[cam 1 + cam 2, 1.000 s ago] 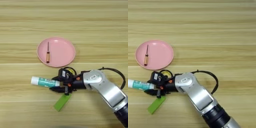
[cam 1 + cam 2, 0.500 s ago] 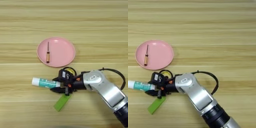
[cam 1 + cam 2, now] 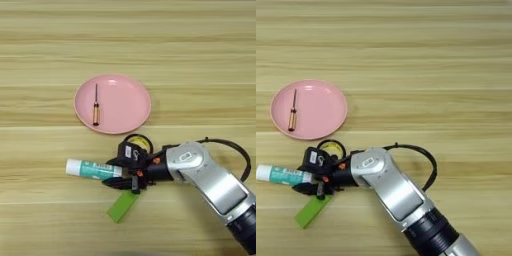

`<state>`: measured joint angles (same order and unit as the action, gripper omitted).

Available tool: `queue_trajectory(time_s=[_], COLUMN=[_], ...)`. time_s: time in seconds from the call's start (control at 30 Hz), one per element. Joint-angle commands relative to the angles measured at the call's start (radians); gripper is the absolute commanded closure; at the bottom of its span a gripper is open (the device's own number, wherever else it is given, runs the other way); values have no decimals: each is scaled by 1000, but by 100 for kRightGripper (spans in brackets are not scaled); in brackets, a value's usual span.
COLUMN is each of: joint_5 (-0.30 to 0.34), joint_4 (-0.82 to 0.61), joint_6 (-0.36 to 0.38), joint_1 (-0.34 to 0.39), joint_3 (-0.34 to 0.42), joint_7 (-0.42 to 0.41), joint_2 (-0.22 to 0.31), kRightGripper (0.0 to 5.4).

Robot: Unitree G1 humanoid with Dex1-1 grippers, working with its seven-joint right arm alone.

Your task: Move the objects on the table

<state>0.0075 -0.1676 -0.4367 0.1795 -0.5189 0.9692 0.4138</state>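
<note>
Left eye view: pincer [image 3: 116, 174] at tube [image 3: 93, 169]

The table [image 3: 200, 50] is made of light brown wood. Long lines run across it from side to side. It fills the whole view. Soft light falls evenly.

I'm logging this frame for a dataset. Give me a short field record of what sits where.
surface: wooden table
plate: pink, upright, holds the screwdriver
tube: lying flat, cap end left
gripper: at the tube's right end, fingers around it
tape ring: behind the gripper, partly hidden
green block: flat, nearest the camera
</note>
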Motion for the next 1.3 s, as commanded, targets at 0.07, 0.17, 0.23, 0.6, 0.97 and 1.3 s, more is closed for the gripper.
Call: queue_trajectory(time_s=[0.07, 0.17, 0.23, 0.6, 0.97, 1.3], joint_5=[-3, -6, -8, -20, -23, -25], joint_4=[-11, 1, 9, 30, 43, 55], joint_6=[44, 49, 51, 67, 84, 100], joint_1=[49, 50, 50, 45, 41, 38], joint_3=[21, 21, 21, 12, 9, 12], joint_7=[-21, -21, -21, -13, -7, -3], joint_2=[-4, -8, -9, -10, -6, -6], kRightGripper=[374, 374, 374, 374, 374, 258])
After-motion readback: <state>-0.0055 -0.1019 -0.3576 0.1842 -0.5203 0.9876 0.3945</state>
